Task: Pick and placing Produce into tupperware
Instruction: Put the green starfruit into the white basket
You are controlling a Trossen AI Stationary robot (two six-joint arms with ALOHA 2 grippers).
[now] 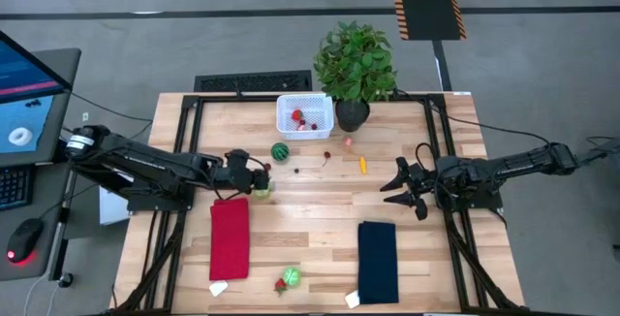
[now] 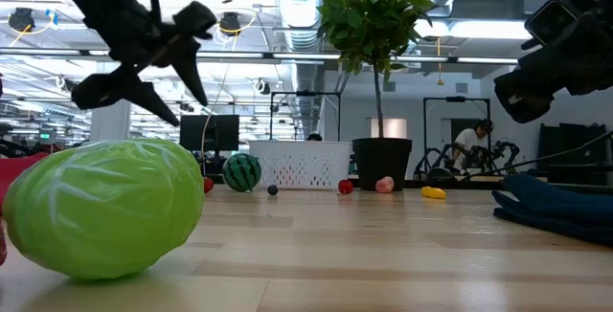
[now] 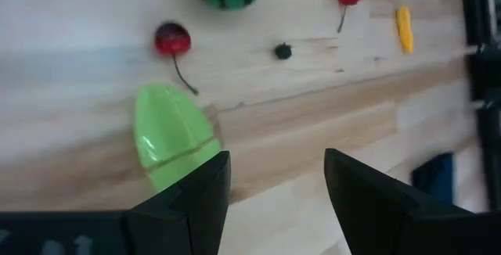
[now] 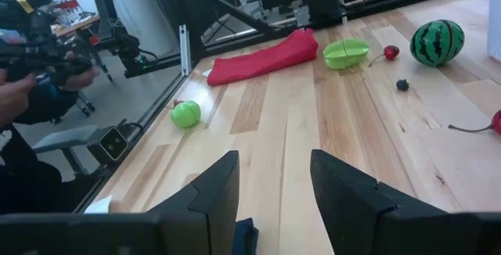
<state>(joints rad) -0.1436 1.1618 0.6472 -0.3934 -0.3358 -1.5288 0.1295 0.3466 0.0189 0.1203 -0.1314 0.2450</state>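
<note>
The left gripper (image 1: 260, 178) hovers with its fingers spread, empty, just beside a light-green vegetable (image 3: 168, 134); this looks like the approach before a pick. Next it needs to centre over the piece, descend and close, then carry it ahead to the white basket (image 1: 304, 115), well beyond the claw past the watermelon ball (image 1: 280, 150). The right gripper (image 1: 399, 188) waits open, well apart.

Your basket (image 1: 304, 115) sits at the table's (image 1: 320, 209) far edge, near its middle, with the potted plant (image 1: 355, 69) touching its right side. Before the basket lie the watermelon ball (image 1: 280, 151) to the left, cherries (image 1: 326, 156) in the middle, and a yellow piece (image 1: 363, 165) to the right. One cloth (image 1: 230, 237) lies toward the near left corner, another cloth (image 1: 378, 261) toward the near right. Between them, at the near edge, you have a cabbage (image 1: 290, 277).
</note>
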